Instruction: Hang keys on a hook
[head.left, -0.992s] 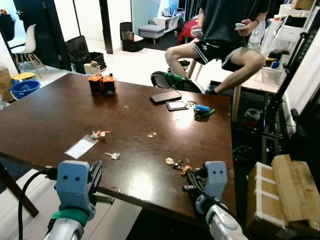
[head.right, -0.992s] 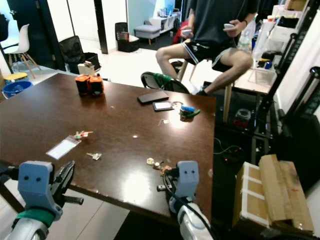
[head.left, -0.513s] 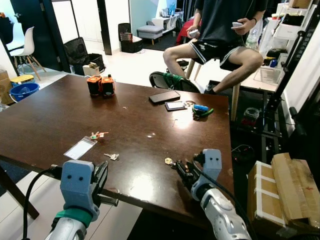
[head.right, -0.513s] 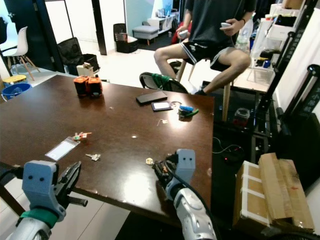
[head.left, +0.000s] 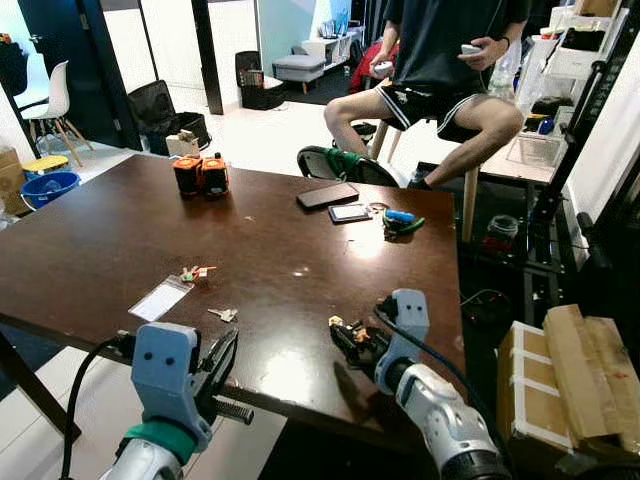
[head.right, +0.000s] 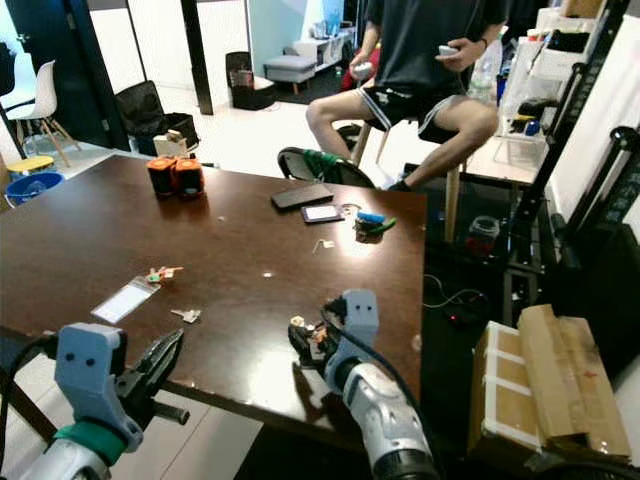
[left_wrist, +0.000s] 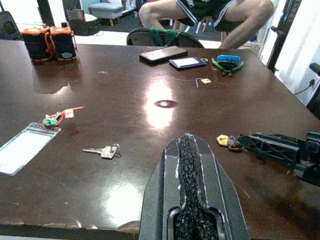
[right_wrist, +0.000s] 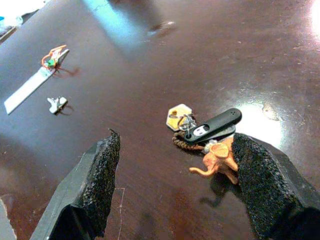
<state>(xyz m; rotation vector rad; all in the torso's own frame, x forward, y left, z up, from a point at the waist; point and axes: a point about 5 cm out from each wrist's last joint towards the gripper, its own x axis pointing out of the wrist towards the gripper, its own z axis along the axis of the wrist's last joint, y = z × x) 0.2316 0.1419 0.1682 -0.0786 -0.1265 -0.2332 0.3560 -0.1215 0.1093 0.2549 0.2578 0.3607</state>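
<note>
The left gripper (head.left: 225, 358) hangs at the near edge of the table (head.left: 90, 250), well away from the left corner. Its two black fingers are pressed together and grip nothing. In front of it the dark wood lies bare for a good way.

A bit further in on the left sits a clear badge holder (head.left: 161, 297) with a small green and orange tag (head.left: 192, 271) just beside it. A small silver key (head.left: 224, 314) lies near them, well apart from both grippers. Two orange and black blocks (head.left: 201, 173) stand side by side at the far left part of the table.

The right gripper (right_wrist: 175, 195) is low over the table near the front right corner. Its fingers are spread wide apart. The keys (right_wrist: 202, 134) lie flat on the wood between the fingers, much nearer one finger. The bunch has a yellow tag, a black fob and a little orange toy. The orange toy may be touching that finger, but it is hard to tell. The table's right edge is near this arm.

At the far right of the table lie a dark phone (head.left: 331, 195), a smaller phone (head.left: 351, 212) and a blue and green thing (head.left: 402, 220).

Behind the table a person (head.left: 440, 70) sits on a stool. A cardboard box (head.left: 565, 385) stands on the floor to the right.
</note>
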